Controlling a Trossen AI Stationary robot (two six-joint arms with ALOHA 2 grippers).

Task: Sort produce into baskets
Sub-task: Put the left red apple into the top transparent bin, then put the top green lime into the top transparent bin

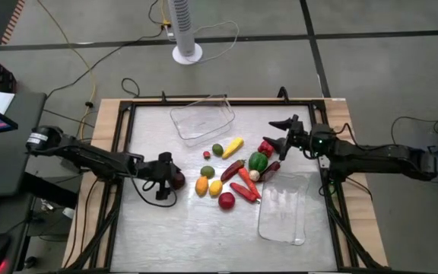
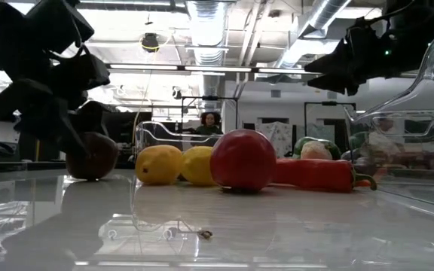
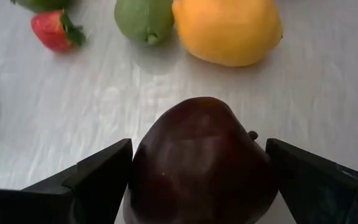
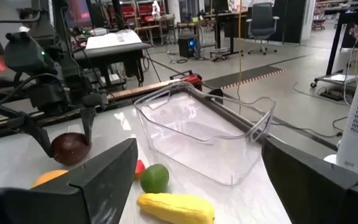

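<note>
From above, the left gripper [image 1: 167, 181] sits low on the table [image 1: 188, 236], left of the produce pile, and a dark red fruit [image 1: 178, 179] is between its fingers, but this view does not show this well. The left wrist view shows it better: the dark red fruit [image 3: 201, 165] fills the gap between the two fingers [image 3: 101, 177], but the gripper is still open, only closing around it, while it rests on the table. Ahead of it lie a strawberry [image 3: 56, 30], a lime [image 3: 145, 18] and an orange-yellow fruit [image 3: 227, 30]. The low view hides much behind a red apple [image 2: 242, 159] and two lemons [image 2: 159, 164], with a red pepper [image 2: 315, 175] beside. The right gripper [image 1: 281, 135] hovers over the right side of the pile, fingers spread wide and empty. One clear basket [image 1: 202, 118] stands at the far side of the table, the other basket [image 1: 284, 207] near the right arm; both look empty. In the right wrist view, a yellow corn piece [image 4: 176, 207] lies just before the far basket [image 4: 204, 134].
</note>
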